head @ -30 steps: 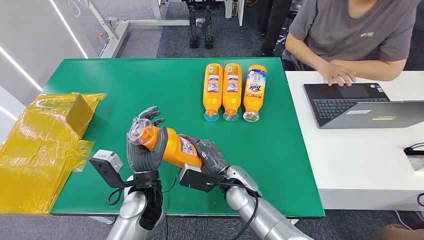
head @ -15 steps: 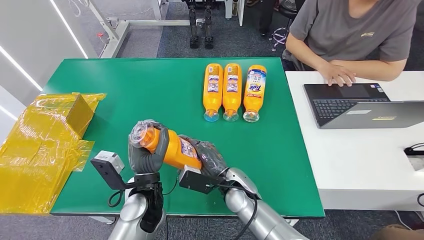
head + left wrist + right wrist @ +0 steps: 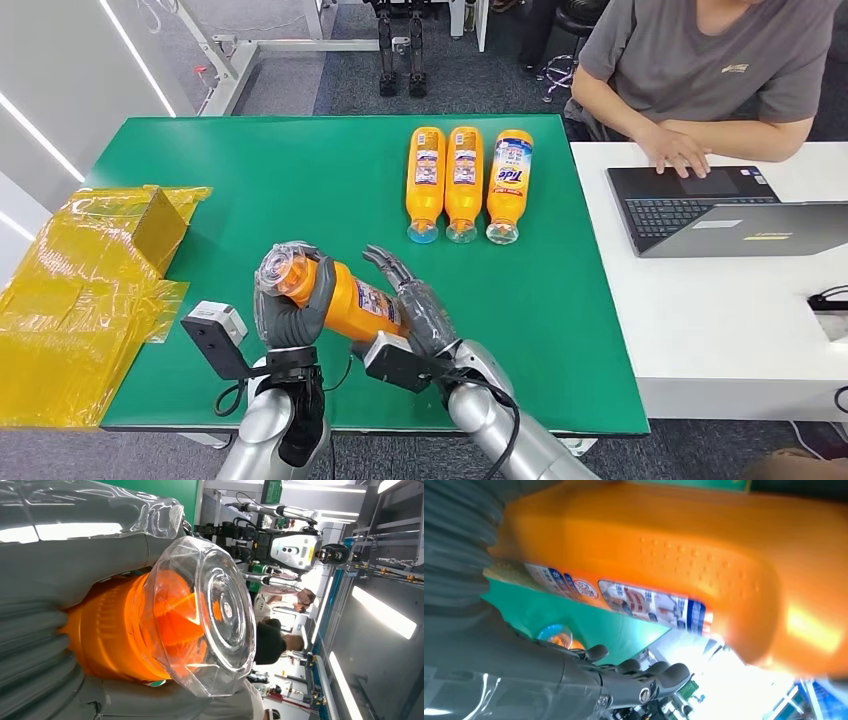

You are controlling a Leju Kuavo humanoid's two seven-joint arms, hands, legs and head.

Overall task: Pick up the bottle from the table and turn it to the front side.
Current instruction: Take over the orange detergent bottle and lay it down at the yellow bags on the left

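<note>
Orange plastic catches the eye first: the bottle (image 3: 345, 297) is held up off the green bench (image 3: 250, 180), lying slantwise with its clear cap (image 3: 281, 269) toward the robot's left. The left hand (image 3: 288, 305) grips it at the neck, its fingers (image 3: 322, 288) curled round just behind the cap; in the left wrist view the cap (image 3: 210, 615) juts out past the grey thumb. The right hand (image 3: 415, 305) sits against the bottle's base end with its fingers (image 3: 385, 262) stretched out straight and apart, lying alongside the body rather than wrapped round it; in the right wrist view the label (image 3: 644, 602) shows above them. Farther back on the bench three more bottles (image 3: 462, 183) lie side by side, caps toward the robot. Crumpled yellow film (image 3: 85, 290) lies at the left edge.
</note>
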